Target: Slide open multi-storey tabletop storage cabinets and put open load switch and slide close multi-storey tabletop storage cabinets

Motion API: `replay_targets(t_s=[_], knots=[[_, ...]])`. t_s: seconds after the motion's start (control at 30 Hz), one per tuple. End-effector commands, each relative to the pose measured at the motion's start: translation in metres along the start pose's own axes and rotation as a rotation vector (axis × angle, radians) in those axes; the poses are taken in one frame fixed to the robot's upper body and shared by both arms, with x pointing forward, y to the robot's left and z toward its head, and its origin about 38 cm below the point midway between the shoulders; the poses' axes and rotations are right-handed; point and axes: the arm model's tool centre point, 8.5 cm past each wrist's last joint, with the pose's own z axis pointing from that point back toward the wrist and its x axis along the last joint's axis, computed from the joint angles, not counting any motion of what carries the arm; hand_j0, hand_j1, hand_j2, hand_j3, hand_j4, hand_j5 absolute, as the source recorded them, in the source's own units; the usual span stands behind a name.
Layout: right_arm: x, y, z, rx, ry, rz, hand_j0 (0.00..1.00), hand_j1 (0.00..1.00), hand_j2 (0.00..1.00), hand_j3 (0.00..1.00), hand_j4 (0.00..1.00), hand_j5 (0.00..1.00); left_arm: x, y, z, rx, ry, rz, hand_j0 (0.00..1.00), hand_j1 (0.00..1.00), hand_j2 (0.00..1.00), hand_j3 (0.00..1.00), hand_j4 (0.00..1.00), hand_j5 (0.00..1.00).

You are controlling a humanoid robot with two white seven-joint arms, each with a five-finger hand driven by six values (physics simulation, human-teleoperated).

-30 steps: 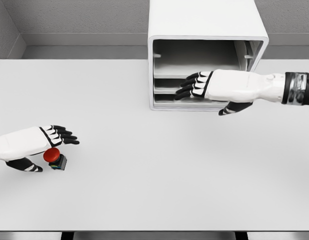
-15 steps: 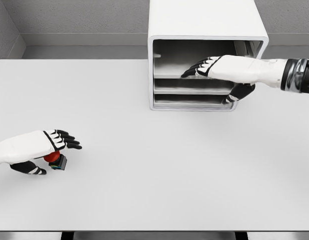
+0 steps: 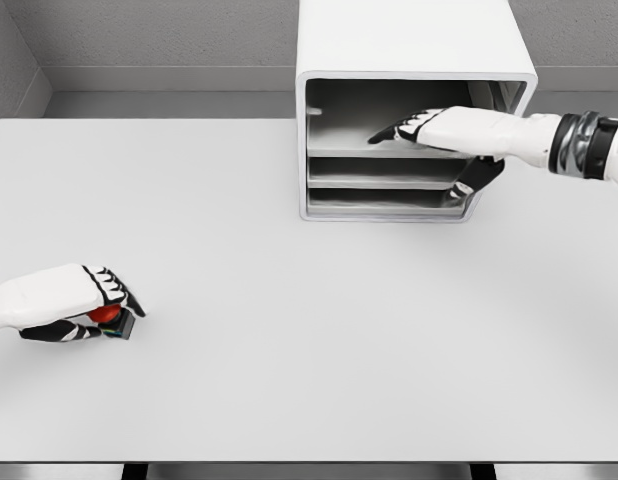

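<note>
The left hand (image 3: 64,300) lies low at the picture's left edge, knuckles up, fingers curled downward. The right arm reaches in from the right (dark band at the wrist), its right hand (image 3: 444,128) flat, fingers extended leftward, thumb hanging below.

No text, label, brand, number or sign can be read anywhere: the storage cabinet (image 3: 414,60) is plain white, and the table (image 3: 289,330) before it bears no markings.

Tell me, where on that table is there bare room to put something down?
Nearly everywhere: the table is bare between the left hand, curled over the red switch, and the cabinet. It is crowded only at the cabinet's shelves, where the right hand reaches in.
</note>
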Motion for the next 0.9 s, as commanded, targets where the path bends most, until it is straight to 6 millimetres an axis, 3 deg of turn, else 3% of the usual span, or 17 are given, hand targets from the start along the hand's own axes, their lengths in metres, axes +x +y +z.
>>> replay_targets(t_s=[0.0,0.03,0.2,0.4,0.87], knots=[[-0.006,0.001,0.001,0.005,0.02,0.001,1.0,1.0,1.0,1.0,1.0,1.0,-0.001,0.0,0.001,0.004,0.005,0.004,0.51,0.51,0.51,0.51,0.51,0.51],[-0.006,0.002,0.0,0.005,0.021,0.001,1.0,1.0,1.0,1.0,1.0,1.0,-0.001,0.001,0.001,0.009,0.003,0.007,0.45,0.45,0.45,0.45,0.45,0.45],[-0.006,0.002,0.0,0.007,0.021,0.001,1.0,1.0,1.0,1.0,1.0,1.0,0.01,0.016,-0.003,0.046,-0.038,-0.002,0.38,0.38,0.38,0.38,0.38,0.38],[-0.008,0.007,-0.007,0.029,0.041,0.038,1.0,1.0,1.0,1.0,1.0,1.0,0.017,0.056,-0.004,0.125,-0.074,-0.054,0.38,0.38,0.38,0.38,0.38,0.38],[-0.001,0.017,-0.013,0.067,0.019,0.079,1.0,1.0,1.0,1.0,1.0,1.0,0.017,0.106,0.0,0.228,-0.08,-0.13,0.38,0.38,0.38,0.38,0.38,0.38]])
